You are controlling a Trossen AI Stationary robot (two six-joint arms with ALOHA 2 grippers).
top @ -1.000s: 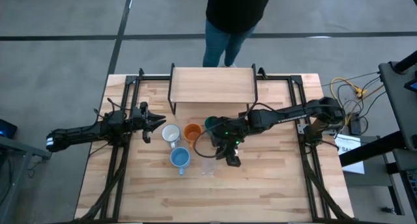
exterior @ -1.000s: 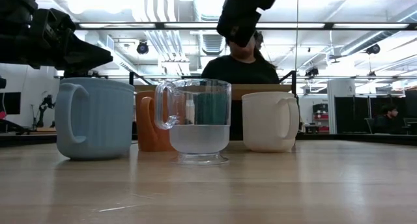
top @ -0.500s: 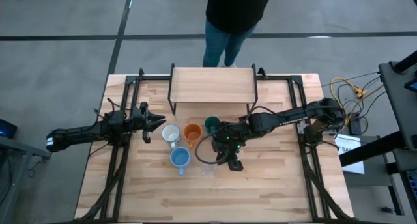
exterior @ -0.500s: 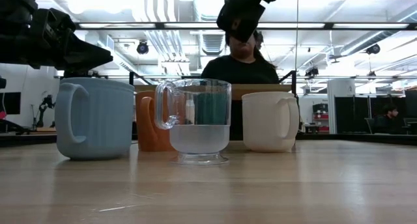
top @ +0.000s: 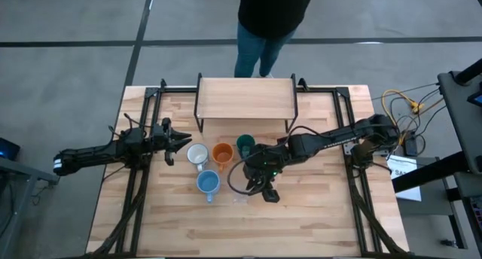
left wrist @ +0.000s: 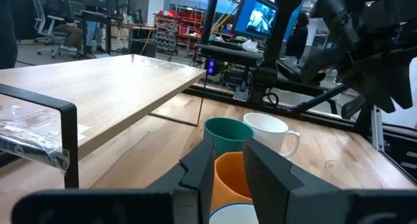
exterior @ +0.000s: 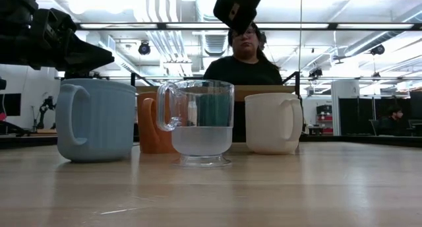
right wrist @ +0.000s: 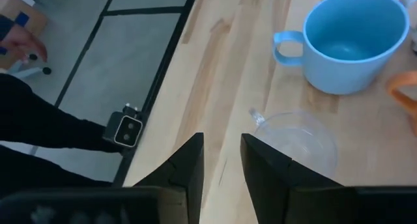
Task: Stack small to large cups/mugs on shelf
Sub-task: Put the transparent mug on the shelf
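right gripper [right wrist: 221, 160] shifted nearer the clear glass [right wrist: 296, 140], fingers parted, empty, left gripper [left wrist: 228, 172] unmoved, fingers apart

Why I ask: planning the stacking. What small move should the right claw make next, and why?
Probably shift over and lower the right claw onto the clear glass: the claw hangs open above the table, empty, and the glass stands just beside it, ungrasped.

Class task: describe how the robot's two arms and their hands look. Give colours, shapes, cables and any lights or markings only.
Both arms are dark, slender and jointed. The left arm has a white band near its outer end. The right arm carries a thin black cable looping beside it and small green lights near the wrist. The left hand and right hand each end in two dark, flat, blocky fingers.
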